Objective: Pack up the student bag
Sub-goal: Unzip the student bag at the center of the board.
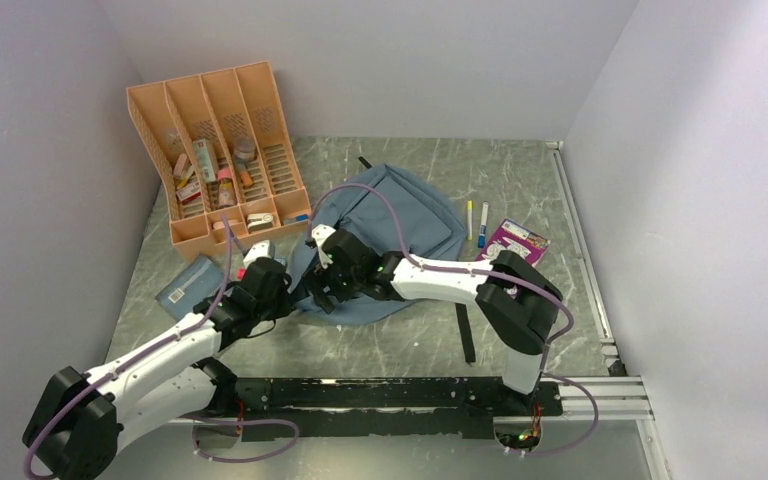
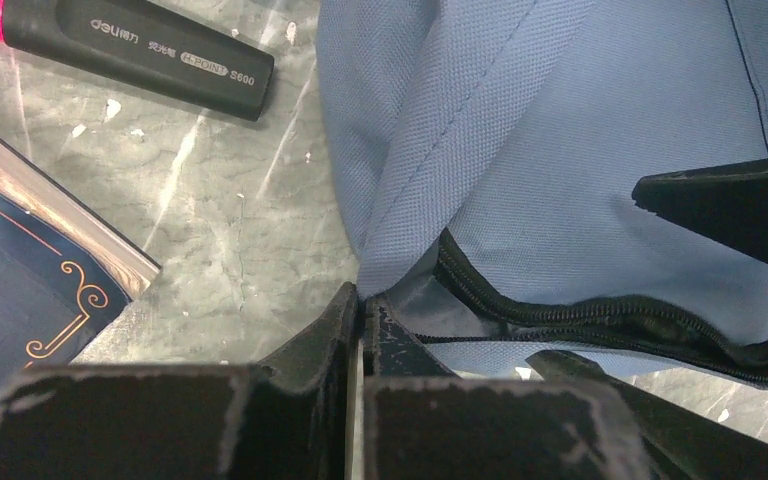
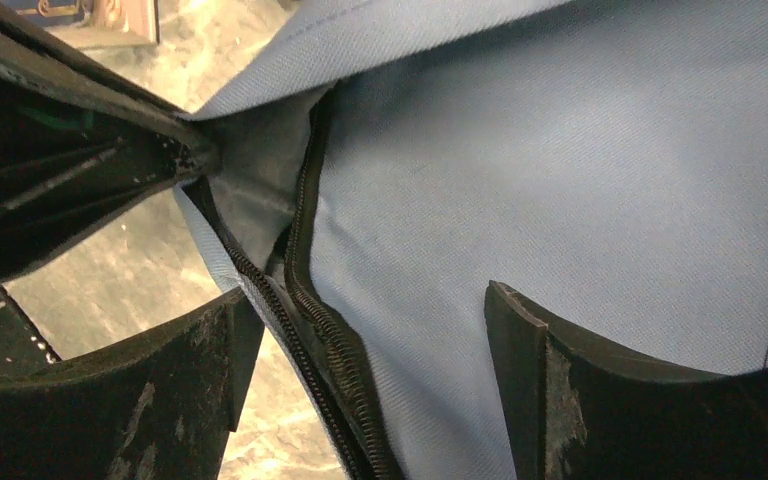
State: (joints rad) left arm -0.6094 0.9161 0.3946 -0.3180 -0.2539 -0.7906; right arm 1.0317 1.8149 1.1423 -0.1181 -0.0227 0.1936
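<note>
While the left gripper pinches an edge of the student bag, its interior hidden, the right gripper gapes.

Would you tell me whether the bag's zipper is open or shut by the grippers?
Open there: on the student bag the two zipper tracks lie apart, with lining showing between them.

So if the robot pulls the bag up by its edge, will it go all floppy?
Probably floppy: the student bag is soft cloth, creased where the left pincer pinches its edge. It would likely sag, not lift flat. Lying flat, it shouldn't roll.
</note>
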